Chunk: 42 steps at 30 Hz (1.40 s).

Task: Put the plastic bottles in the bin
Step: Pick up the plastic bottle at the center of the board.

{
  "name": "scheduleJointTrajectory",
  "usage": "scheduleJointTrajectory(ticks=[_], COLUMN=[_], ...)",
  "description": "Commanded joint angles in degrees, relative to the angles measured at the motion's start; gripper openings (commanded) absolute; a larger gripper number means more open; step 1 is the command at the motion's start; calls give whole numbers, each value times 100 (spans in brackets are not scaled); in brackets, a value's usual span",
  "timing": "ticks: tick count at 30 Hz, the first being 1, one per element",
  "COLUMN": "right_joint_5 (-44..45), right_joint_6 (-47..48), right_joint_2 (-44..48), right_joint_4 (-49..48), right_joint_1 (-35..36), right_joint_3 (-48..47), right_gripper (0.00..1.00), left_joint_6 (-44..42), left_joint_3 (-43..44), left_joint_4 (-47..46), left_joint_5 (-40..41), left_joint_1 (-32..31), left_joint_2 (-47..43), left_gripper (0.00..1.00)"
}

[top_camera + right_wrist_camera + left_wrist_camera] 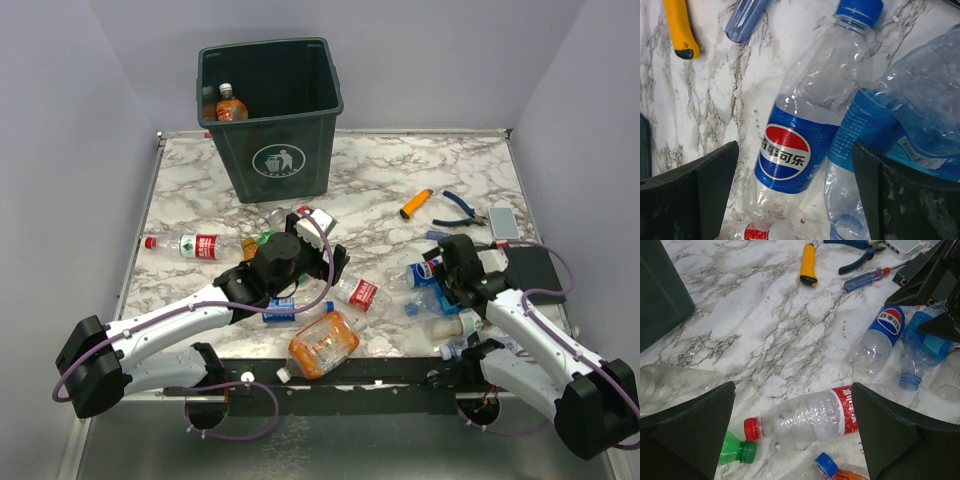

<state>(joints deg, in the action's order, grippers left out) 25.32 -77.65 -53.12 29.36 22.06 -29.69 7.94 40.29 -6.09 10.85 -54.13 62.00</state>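
Green bin (270, 120): at least one orange-tinted bottle (230, 106) inside | marble counter (380, 170): most plastic bottles (320, 345) lie loose, task judged early | left hand (793, 390): released over red-label bottle (810, 415) | right hand (795, 150): released over Pepsi bottle (805, 100)

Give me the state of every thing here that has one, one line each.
bin, upright, open-topped.
orange-tinted bottle, inside the bin, cap on.
red-label bottle, lying on its side, red cap on.
Pepsi bottle, lying on its side, blue cap on.
crushed orange bottle, flattened, lying near the front edge.
left pincer, open, over the red-label bottle, holding nothing.
right pincer, open, over the Pepsi bottle, holding nothing.
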Motion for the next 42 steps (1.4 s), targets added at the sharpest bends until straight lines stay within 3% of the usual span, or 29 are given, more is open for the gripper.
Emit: scheduleJointTrajectory(ticks=[1,10,16,23,34,38,42], right_joint_5=[-83,-160,-191,-23,-520,-648,-749], right_joint_6=[6,-47,173,412,304,439,578], right_joint_2=[-111,-555,-866,-495,-1677,-2033,-2222], right_joint_4=[-300,-763,-958,-839,-1650,-2088,-2308], right_joint_1=[-36,-53,-92,-117,-410,-455,-460], right_joint_3=[204,559,317,44,44,6,-2], right_gripper=[97,97,95,98,98,91,78], left_joint_6=[47,77,80,71,32,16,-4], left_joint_3=[-110,-103,-116,-98,-126,-118,-108], left_joint_4=[-83,-78,-64,-54,-35,-28,-8], left_joint_5=[141,115,140,157,255,266,307], left_joint_1=[-23,-19,-32,-47,-102,-116,-118], left_joint_2=[-69,-39,-43,-8,3,23,28], left_gripper=[99,99,99,99,99,99,99])
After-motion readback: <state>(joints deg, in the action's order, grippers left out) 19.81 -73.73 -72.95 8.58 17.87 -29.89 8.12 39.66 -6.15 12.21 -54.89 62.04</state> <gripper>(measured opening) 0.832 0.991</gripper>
